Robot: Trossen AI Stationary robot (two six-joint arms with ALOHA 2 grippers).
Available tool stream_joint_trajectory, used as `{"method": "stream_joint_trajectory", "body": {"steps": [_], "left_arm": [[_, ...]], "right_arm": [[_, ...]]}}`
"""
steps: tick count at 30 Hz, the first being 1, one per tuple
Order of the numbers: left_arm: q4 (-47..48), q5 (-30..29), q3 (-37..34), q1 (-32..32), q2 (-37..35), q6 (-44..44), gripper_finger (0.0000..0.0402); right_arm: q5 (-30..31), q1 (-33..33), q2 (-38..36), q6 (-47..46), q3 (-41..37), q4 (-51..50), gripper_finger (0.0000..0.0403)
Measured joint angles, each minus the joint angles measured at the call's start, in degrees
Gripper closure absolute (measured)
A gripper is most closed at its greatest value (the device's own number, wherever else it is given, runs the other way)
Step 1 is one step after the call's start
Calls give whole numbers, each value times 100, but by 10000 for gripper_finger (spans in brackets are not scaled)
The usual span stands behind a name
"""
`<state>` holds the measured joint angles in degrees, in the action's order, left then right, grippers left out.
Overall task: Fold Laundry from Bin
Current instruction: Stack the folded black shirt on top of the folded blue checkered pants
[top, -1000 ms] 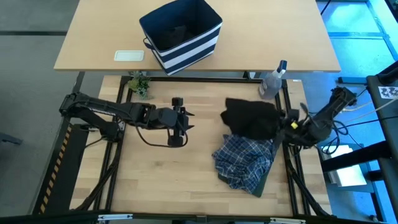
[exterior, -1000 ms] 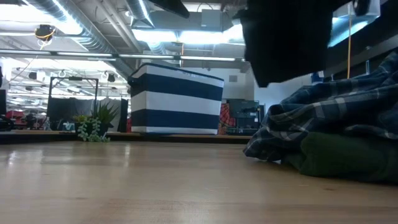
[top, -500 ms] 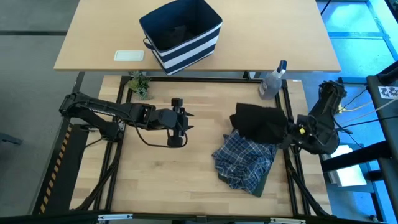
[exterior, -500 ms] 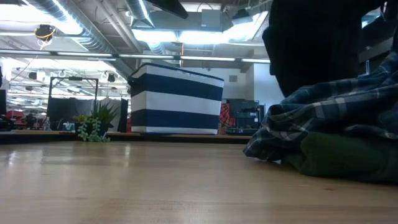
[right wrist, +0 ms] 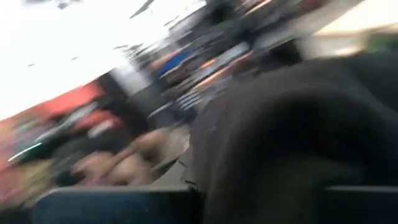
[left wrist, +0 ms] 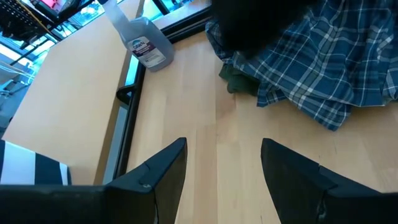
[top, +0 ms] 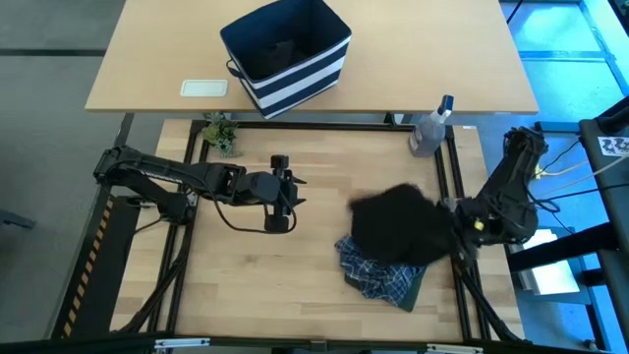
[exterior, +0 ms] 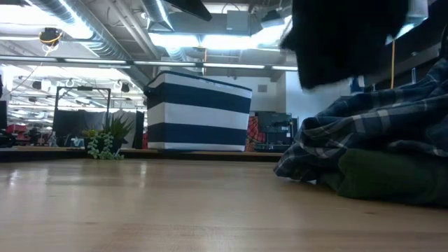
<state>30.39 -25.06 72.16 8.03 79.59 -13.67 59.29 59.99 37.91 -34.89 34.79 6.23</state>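
The black garment hangs in the air over the right half of the table, with my right gripper shut on it; in the low view the black garment hangs above the pile. Below it, the blue-and-white plaid shirt lies crumpled on the olive-green garment, which rests on the table. My left gripper hovers open left of centre, holding nothing. The striped bin stands on the far table. My right gripper holds the black garment at its right-hand side, reaching in level from the table's right edge. The cloth drapes over the fingers and hides the contact. The garment is bunched, clear of the table and above the plaid shirt.
A clear spray bottle stands at the far right corner and a small plant at the far left. A white flat object lies on the far table beside the bin. Bare wood lies between the two grippers.
My right gripper has swung toward the table's near edge, turning as it went, and stays shut on the black garment. The garment has swung with it from the far side of the plaid shirt to over the shirt, still lifted clear.
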Motion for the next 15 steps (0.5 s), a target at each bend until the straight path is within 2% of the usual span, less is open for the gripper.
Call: {"method": "stream_joint_trajectory", "body": {"steps": [3,6,10,15], "left_arm": [[-2,0,0,0,0,11,202],[-2,0,0,0,0,52,202],[-7,0,0,0,0,160,202],[-35,2,0,0,0,226,202]], "right_arm": [[-1448,4,-18,189,226,-17,362],[-2161,4,93,197,638,-612,362],[-2954,-177,370,-87,1496,-2450,362],[-4007,-779,756,-566,2530,-4506,362]]}}
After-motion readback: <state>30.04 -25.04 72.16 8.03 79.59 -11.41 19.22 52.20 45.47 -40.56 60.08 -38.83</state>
